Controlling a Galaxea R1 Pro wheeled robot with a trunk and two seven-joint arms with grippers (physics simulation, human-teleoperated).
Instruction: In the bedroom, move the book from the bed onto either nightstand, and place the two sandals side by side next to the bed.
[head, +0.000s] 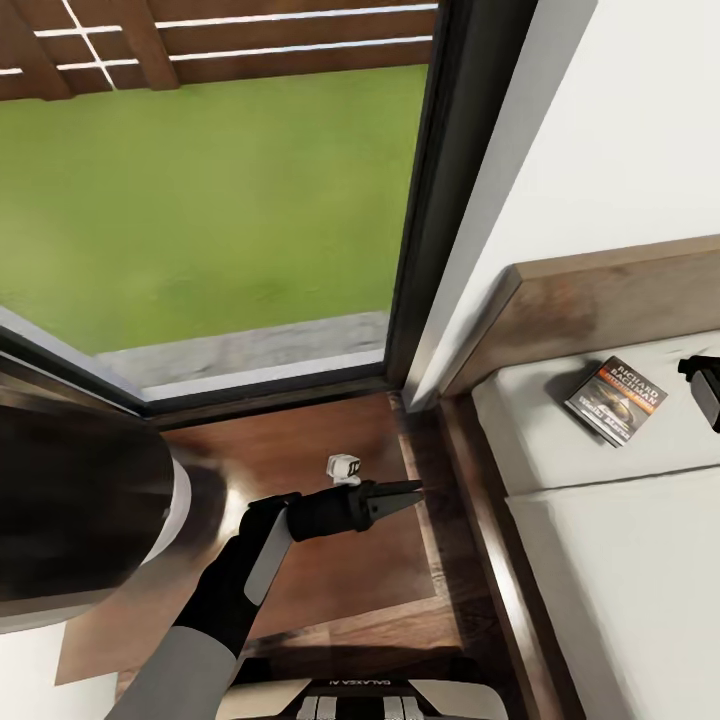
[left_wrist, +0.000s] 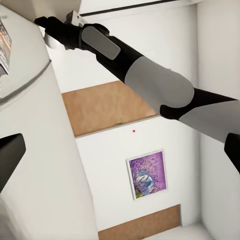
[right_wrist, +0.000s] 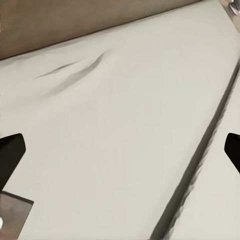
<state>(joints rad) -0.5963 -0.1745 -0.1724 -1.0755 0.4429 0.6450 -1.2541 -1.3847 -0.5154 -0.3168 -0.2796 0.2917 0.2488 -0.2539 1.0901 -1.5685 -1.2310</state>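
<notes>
- Book step in hand; the book lies flat on the bed near the headboard, on the off-white mattress.
- My right gripper sits at the head view's right edge, just beside the book, not touching it as far as I can judge.
- Right wrist view: dark fingertips at either edge, wide apart, nothing but mattress between them, so jaws released, empty.
- Left gripper hangs over the nightstand top, between window and bed. Head view looks pinched to a point, yet the left wrist view has tips apart with nothing between; I read it as released.
- Next, my judgement: bring the right gripper over the book, straddle its edge, clench, then carry it to the nightstand.
- Thin paperback lying flat will likely be awkward to grip.
- Sandals come later.
</notes>
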